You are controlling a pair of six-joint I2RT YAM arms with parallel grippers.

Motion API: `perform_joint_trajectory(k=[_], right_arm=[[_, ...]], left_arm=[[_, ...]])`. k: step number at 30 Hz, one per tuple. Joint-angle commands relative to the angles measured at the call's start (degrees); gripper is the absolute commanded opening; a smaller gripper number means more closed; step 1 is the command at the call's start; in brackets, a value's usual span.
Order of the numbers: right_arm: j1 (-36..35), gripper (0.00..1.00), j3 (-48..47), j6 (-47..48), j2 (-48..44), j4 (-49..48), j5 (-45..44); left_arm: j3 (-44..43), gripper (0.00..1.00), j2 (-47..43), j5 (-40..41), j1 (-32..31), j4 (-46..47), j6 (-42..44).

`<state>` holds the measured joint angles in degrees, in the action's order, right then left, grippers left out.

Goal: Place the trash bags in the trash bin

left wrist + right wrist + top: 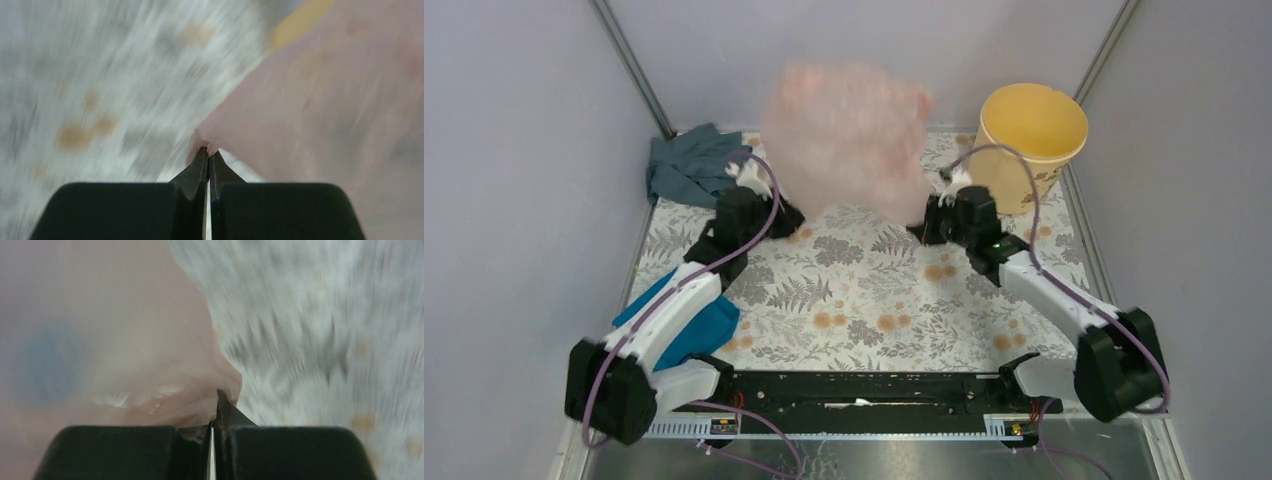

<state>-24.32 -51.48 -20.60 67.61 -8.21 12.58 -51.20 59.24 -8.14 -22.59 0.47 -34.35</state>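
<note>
At 10 o'clock on the floral-print table (864, 300), a grey-blue cloth (686, 165) is lying crumpled. A teal cloth (696, 332) is showing from under the left arm at 8 o'clock. Neither belongs to the task.

The left gripper (748, 178) is sitting just right of the grey cloth. Its fingers (196, 172) are clenching one gathered corner of the pale pink trash bag (849, 135); the left wrist view shows the film bunching right at the pinched tips.

The bag is hanging clear of the table at 12 o'clock and ballooning upward between the two arms. Its stretched edge is running along the 9-to-3 line from one gripper to the other. Both wrist views are smearing, so finer wrinkles cannot be made out.

The right gripper (950, 184) is clamping the opposite corner, with its tips pressed together and pink film folding over them (215, 412).

The yellow-orange bucket (1034, 128) is standing upright at 2 o'clock, mouth open, just beyond the right gripper at about 1 o'clock from it. The bag is lying wholly to the bucket's 9 o'clock side and is not yet over the rim.

The right arm is much the nearer one. The coming move is probably a carry toward 3 o'clock, with the left arm following to bring the billowing film over the mouth.
</note>
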Motion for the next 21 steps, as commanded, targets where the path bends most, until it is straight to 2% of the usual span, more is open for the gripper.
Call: perform_joint_trajectory(k=[1,4,8,11,13,15,17,19,21], right_arm=[[-0.4,0.0,5.3,-3.1,0.7,-0.3,2.0],[-0.4,0.0,-7.2,0.9,2.9,4.9,0.0],[-0.5,0.0,-33.7,4.8,6.8,15.8,-0.8],[-0.5,0.0,-47.1,5.4,6.1,16.3,1.5],[-0.5,0.0,-46.6,5.8,3.1,10.2,4.9],[-0.5,0.0,-41.1,5.4,-1.0,1.9,5.8],[-0.5,0.0,-32.4,5.5,-4.0,-1.4,4.7],[-0.5,0.0,-24.4,5.2,-4.2,-0.6,3.3],[-0.5,0.0,-14.8,3.6,-2.7,0.0,3.1]], left_arm=[[6.0,0.0,2.8,-2.4,1.5,-5.3,-4.4],[-7.2,0.0,6.7,-5.0,2.4,-9.3,-2.8],[-38.3,0.0,14.6,-10.9,2.6,-16.1,-0.6],[-56.9,0.0,16.2,-16.9,2.5,-12.9,-0.8],[-55.7,0.0,13.0,-17.8,2.4,-5.4,-1.0],[-46.0,0.0,7.0,-15.7,2.4,3.8,-0.2],[-34.2,0.0,0.8,-9.9,2.4,7.4,-0.1],[-24.5,0.0,-0.9,-2.3,2.5,2.6,-0.9],[-16.4,0.0,0.8,1.1,2.6,-8.4,-2.2]])
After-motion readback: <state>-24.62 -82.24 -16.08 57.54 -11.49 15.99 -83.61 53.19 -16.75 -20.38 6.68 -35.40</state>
